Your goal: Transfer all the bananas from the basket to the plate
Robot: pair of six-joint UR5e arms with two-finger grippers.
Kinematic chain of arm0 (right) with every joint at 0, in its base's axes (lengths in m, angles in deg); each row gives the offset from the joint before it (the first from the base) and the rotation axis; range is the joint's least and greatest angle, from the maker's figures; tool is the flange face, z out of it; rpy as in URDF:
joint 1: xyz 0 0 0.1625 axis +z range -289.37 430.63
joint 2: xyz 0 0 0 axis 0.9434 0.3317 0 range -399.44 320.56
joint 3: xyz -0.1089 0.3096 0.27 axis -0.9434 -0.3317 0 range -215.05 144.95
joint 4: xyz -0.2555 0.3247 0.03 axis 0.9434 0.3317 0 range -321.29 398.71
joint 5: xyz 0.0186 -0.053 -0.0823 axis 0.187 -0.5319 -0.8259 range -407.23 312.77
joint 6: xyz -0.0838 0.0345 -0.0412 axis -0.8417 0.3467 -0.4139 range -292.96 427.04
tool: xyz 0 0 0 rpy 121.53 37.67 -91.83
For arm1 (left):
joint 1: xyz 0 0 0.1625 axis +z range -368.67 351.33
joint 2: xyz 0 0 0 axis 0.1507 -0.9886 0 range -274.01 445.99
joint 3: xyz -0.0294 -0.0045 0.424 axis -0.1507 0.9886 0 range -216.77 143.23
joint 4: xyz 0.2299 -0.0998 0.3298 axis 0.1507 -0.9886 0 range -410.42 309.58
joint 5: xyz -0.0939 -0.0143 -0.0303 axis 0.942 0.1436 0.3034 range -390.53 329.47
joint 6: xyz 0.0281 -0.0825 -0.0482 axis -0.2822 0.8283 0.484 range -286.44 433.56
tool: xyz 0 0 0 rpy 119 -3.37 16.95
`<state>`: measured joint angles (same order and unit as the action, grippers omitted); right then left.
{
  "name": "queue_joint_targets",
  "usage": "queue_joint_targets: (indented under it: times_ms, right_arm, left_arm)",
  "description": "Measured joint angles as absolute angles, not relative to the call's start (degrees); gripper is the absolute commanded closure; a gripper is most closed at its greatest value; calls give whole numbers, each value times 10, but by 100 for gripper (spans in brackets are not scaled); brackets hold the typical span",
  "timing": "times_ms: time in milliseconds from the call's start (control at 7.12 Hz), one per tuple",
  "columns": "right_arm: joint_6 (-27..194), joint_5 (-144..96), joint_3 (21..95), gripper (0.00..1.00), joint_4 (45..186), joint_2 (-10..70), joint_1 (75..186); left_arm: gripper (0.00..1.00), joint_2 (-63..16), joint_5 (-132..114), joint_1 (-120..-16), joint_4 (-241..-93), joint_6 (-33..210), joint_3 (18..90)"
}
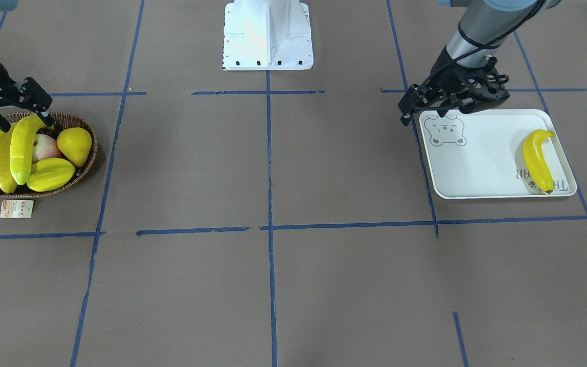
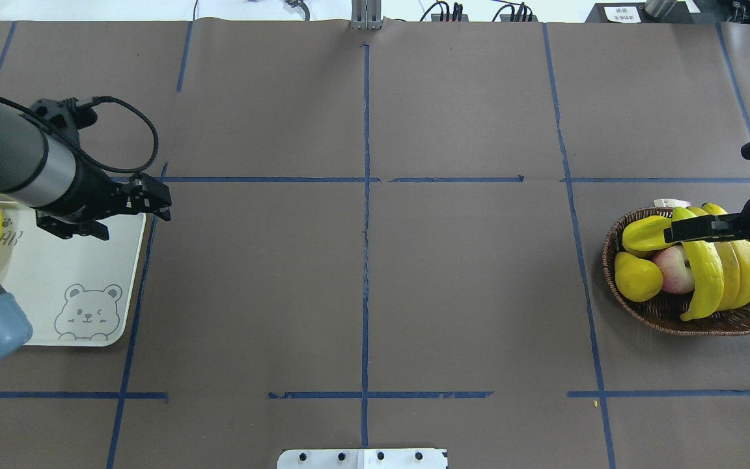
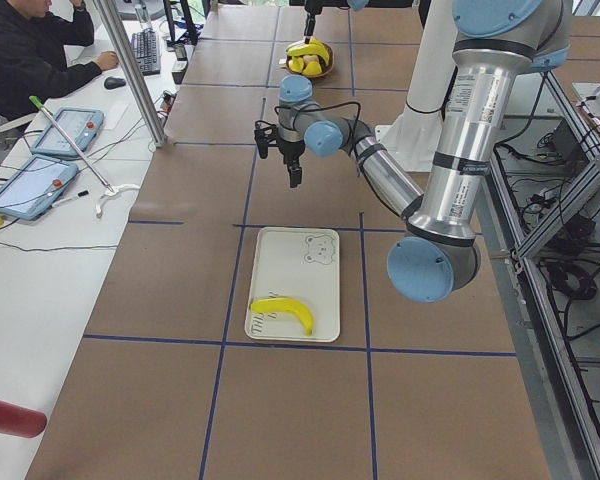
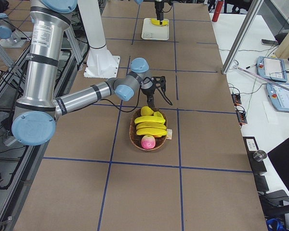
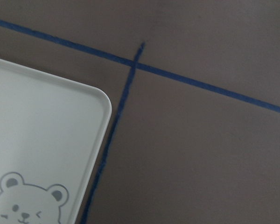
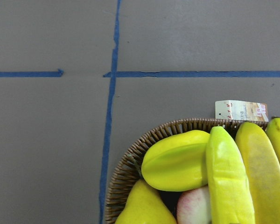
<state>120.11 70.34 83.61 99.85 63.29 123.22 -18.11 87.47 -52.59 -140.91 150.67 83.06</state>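
Note:
Three bananas (image 1: pixel 3 160) lie side by side in the wicker basket (image 1: pixel 88 160) at my right end of the table, and the topmost banana (image 1: pixel 24 148) lies over the others. My right gripper (image 1: pixel 22 122) is open and hovers above the far end of that topmost banana; in the overhead view it (image 2: pixel 694 229) lies across the bananas (image 2: pixel 704 273). A fourth banana (image 1: pixel 537 158) lies on the white bear plate (image 1: pixel 477 163). My left gripper (image 1: pixel 406 109) is open and empty above the plate's corner by the bear drawing.
The basket also holds a ridged starfruit (image 1: pixel 51 174), a yellow pear-shaped fruit (image 1: pixel 75 145) and pink apples (image 1: pixel 45 148). Its paper tag (image 1: pixel 17 209) lies on the table beside it. The robot's white base (image 1: pixel 268 35) stands at mid table. An operator sits beside the table in the exterior left view.

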Motion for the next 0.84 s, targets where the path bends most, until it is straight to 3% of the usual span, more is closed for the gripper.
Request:
queue_joint_targets:
  times_ms: [843]
  right_arm:
    - [1207,739,791,0,1007,647,1225]
  left_arm:
    - [1,-207,860,-491,-1410,1563,828]
